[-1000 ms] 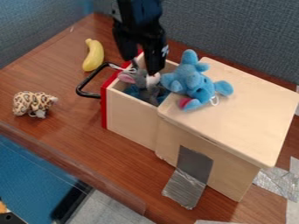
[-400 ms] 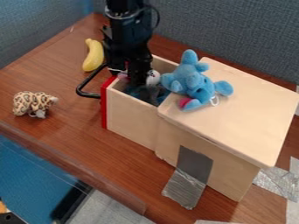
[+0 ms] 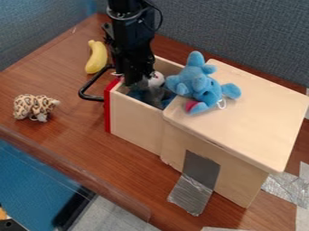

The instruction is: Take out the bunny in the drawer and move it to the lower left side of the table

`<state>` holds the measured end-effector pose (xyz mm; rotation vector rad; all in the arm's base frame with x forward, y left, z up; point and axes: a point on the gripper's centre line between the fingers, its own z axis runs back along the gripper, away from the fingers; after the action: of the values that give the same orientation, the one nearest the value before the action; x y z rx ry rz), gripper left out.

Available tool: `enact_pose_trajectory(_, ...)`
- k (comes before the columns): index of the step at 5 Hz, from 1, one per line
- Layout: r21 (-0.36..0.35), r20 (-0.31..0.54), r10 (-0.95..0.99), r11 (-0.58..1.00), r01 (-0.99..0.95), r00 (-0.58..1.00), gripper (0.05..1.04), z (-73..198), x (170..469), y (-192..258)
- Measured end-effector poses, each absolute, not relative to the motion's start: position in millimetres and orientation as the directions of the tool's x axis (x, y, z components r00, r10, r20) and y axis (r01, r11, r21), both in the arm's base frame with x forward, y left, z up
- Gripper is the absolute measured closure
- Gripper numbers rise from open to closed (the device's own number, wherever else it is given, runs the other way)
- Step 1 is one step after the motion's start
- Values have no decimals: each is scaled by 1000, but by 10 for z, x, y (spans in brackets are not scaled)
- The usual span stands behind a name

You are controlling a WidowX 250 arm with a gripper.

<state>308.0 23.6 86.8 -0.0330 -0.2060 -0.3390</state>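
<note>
- Camera view: the gripper is over the bunny inside the open drawer; how open it is, or whether it grips, I cannot tell.
- Best secure the body, then lift above the walls.
- Blue plush crowds beside; spotted toy lies near the goal.

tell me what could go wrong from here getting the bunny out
The bunny sits low in the drawer, partly hidden by the gripper, so a poor hold may let it slip or catch on the walls. The blue plush leans at the cabinet top's edge beside the bunny and could be knocked in. The spotted toy lies at the table's left and might get bumped during placing.
</note>
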Motion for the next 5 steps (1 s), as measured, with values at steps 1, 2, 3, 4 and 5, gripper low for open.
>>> enact_pose_trajectory(1, -48, 239, -302, 946, 322, 923, 1025, 1025, 3196, 196)
enact_pose_trajectory(2, -91, 306, -231, 958, 270, 924, 1034, 1318, 3358, 326)
enact_pose_trajectory(3, -113, 355, -119, 979, 169, 927, 1034, 1602, 3416, 654)
enact_pose_trajectory(4, -120, 341, -19, 991, 63, 940, 1034, 1682, 3323, 1004)
enact_pose_trajectory(5, -111, 297, 71, 993, -40, 952, 1034, 1553, 3226, 1319)
